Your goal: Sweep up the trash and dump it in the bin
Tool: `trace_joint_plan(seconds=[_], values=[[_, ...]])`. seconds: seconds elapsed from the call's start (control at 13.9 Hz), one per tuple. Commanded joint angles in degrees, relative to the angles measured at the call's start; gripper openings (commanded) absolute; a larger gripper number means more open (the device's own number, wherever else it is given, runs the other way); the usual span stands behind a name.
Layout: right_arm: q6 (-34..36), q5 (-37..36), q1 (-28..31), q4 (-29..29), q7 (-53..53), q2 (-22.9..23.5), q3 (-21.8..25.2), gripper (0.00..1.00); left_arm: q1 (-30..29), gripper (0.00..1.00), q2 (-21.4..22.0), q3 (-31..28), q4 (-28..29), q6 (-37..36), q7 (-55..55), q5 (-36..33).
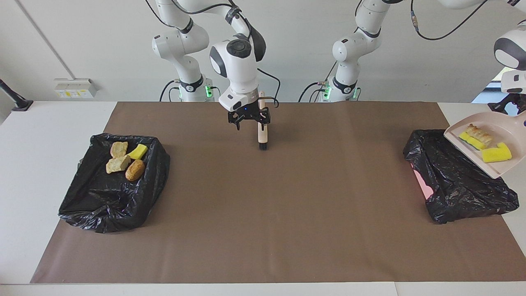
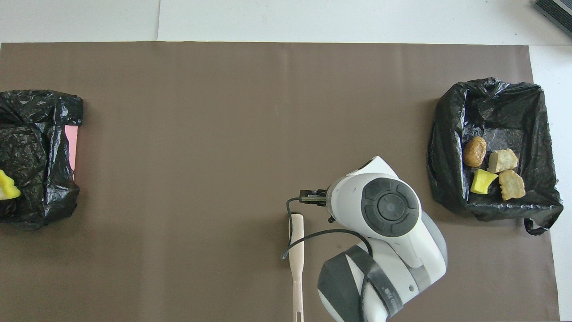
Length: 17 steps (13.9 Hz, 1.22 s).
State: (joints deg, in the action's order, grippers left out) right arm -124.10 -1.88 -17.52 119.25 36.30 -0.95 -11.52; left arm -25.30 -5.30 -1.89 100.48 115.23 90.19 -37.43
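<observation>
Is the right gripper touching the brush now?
Apart. In the facing view the right gripper hangs open beside the brush, one fingertip in front of the handle but well above it.

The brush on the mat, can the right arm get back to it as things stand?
Probably yes: the right gripper hangs open just beside the brush, with nothing between them. The left gripper is away holding the dustpan.
</observation>
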Motion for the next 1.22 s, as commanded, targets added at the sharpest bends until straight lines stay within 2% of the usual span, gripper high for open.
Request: trace_joint_plan(seconds=[0.0, 0.29, 0.5, 0.65, 0.86, 1.01, 1.15], values=[[3.15, -2.25, 3.7, -4.36, -2.79, 0.25, -0.52, 1.0, 0.95, 0.0, 1.44, -0.49, 0.69, 1.31, 0.42, -4.3], [7.72, -2.25, 9.41, -8.67, -11.58, -1.6, -0.35, 1.0, 1.04, 0.0, 2.75, 0.13, -2.3, 0.7, 0.42, -5.46], [14.21, -2.25, 13.11, -13.85, -15.36, -2.3, -0.26, 1.0, 1.04, 0.0, 4.6, 0.83, -1.77, 0.79, -0.54, -4.67], [18.79, -2.16, 15.05, -17.63, -17.31, -2.39, -0.26, 1.0, 2.87, 0.0, 5.56, 2.06, -1.43, 0.7, -3.78, 0.75], [22.05, -2.07, 16.11, -20.28, -17.31, -2.92, 0.62, 1.0, 8.75, 0.0, 5.48, 2.15, -0.72, 0.17, -7.48, 5.85], [24.59, -1.81, 16.11, -22.47, -17.4, -2.92, 2.11, 1.0, 11.14, 0.0, 4.78, 2.06, -0.54, -0.26, -9.23, 13.05], [28.98, -1.11, 16.11, -26.41, -17.4, -3.01, 3.77, 1.0, 13.86, 0.0, 3.64, 2.15, 0.59, -0.44, -14.23, 16.5]])
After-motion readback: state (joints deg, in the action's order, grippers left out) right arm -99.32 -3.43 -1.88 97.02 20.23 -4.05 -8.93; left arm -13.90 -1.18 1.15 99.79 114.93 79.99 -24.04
